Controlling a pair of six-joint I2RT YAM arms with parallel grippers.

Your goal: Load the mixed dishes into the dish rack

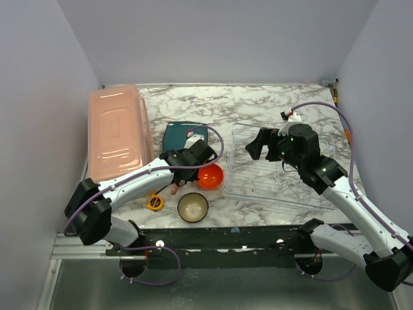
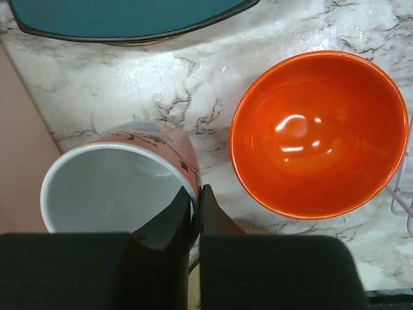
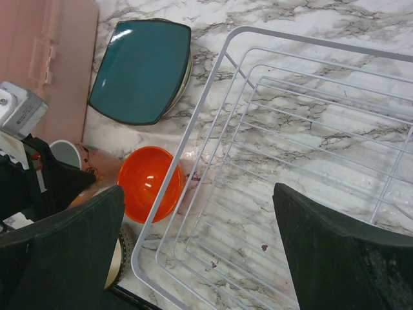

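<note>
My left gripper is shut on the rim of the pinkish-tan mug, one finger inside its white interior and one outside. The mug stands on the marble in front of the teal plate and left of the orange bowl. From above, the left gripper sits just left of the orange bowl, with the dark brown bowl nearer the front edge. My right gripper hangs open over the left end of the dish rack, nothing between its fingers. No dish lies in the dish rack.
A long salmon-pink tub lies along the left wall. A small yellow tape measure rests near the front edge, left of the brown bowl. The teal plate sits behind the left gripper.
</note>
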